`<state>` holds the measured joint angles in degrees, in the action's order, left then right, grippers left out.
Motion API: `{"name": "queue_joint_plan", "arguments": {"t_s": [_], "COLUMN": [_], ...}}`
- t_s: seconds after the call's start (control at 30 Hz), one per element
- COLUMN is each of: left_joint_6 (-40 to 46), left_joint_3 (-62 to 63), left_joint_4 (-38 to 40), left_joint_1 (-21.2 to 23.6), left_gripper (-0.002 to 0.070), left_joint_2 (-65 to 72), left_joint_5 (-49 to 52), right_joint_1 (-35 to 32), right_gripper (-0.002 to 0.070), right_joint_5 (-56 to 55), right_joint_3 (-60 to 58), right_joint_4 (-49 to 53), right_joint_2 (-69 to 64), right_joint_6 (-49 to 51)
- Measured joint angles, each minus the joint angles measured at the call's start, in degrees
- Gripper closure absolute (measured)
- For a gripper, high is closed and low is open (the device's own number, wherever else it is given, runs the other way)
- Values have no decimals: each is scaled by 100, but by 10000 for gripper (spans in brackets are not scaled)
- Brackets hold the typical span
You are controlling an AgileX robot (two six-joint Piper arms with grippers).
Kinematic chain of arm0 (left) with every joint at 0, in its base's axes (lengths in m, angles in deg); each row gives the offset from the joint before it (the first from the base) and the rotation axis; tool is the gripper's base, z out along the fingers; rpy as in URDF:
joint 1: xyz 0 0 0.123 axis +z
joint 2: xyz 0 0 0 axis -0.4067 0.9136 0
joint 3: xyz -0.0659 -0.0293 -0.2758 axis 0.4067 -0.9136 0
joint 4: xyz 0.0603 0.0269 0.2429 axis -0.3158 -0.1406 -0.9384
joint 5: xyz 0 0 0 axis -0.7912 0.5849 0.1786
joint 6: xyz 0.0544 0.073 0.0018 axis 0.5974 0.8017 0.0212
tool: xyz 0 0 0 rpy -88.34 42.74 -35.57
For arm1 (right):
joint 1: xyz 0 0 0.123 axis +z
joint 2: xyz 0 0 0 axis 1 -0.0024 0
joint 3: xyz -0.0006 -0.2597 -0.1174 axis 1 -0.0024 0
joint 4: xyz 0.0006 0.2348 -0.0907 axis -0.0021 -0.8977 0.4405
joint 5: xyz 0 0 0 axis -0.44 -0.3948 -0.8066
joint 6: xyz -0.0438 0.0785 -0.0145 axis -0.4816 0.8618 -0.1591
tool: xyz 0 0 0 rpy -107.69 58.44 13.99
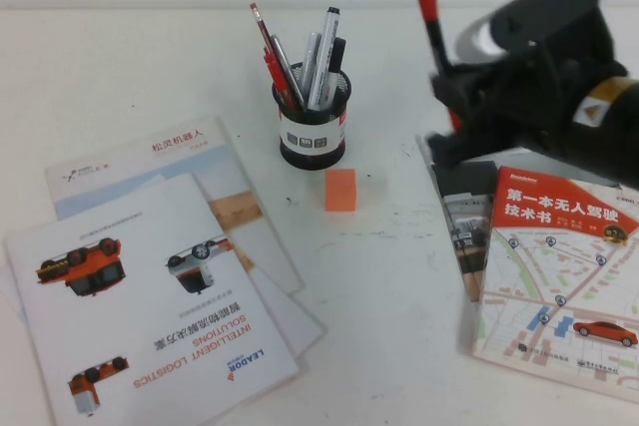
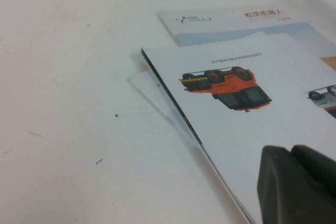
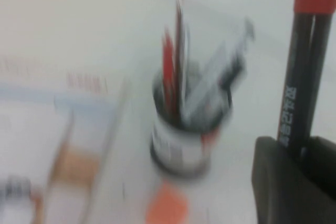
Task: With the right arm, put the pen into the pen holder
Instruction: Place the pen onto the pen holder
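The pen, black barrel with a red cap, stands nearly upright in my right gripper, which is shut on its lower barrel, above the table to the right of the pen holder. In the right wrist view the pen rises from between the shut fingers. The pen holder, a black mesh cup with a white label band, stands at centre back and holds several pens and a red pencil; it also shows in the right wrist view. My left gripper is shut and empty over a brochure.
An orange block lies just in front of the holder. Brochures lie spread at the front left. A red-and-white map book lies at the right under my right arm.
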<state>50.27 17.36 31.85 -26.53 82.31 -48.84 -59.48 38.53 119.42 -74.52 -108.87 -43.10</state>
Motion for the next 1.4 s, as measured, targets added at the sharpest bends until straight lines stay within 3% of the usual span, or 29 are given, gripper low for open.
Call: {"name": "queue_joint_plan", "arguments": {"t_s": [0.13,0.27,0.4,0.5,0.63,0.83,1.1,1.17,1.33,1.4], "left_joint_6": [0,0,0,0,0,0,0,0,0,0], "left_joint_3": [0,0,0,0,0,0,0,0,0,0], "left_joint_4": [0,0,0,0,0,0,0,0,0,0], "left_joint_1": [0,0,0,0,0,0,0,0,0,0], "left_gripper": [677,677,678,678,678,678,678,678,677,678], "left_joint_2": [0,0,0,0,0,0,0,0,0,0], "left_joint_5": [0,0,0,0,0,0,0,0,0,0], "right_joint_1": [468,520,193,-9,-64,-79,-79,-79,-79,-79], "right_gripper": [617,617,617,617,617,617,610,573,294,250], "right_joint_5": [-2313,-4735,-6181,-6161,-5493,-4386,-4177,-4177,-4368,-4372], "right_joint_3": [-23,-23,356,1004,1892,2737,2817,2817,2817,2817], "right_joint_4": [-138,-52,1249,2387,2902,3125,2734,2724,2711,2711], "right_joint_2": [-419,-1115,-2200,-2921,-3686,-4402,-4798,-4837,-4822,-4650], "right_joint_6": [372,2209,3768,4142,4246,4062,3614,3615,3645,3849]}}
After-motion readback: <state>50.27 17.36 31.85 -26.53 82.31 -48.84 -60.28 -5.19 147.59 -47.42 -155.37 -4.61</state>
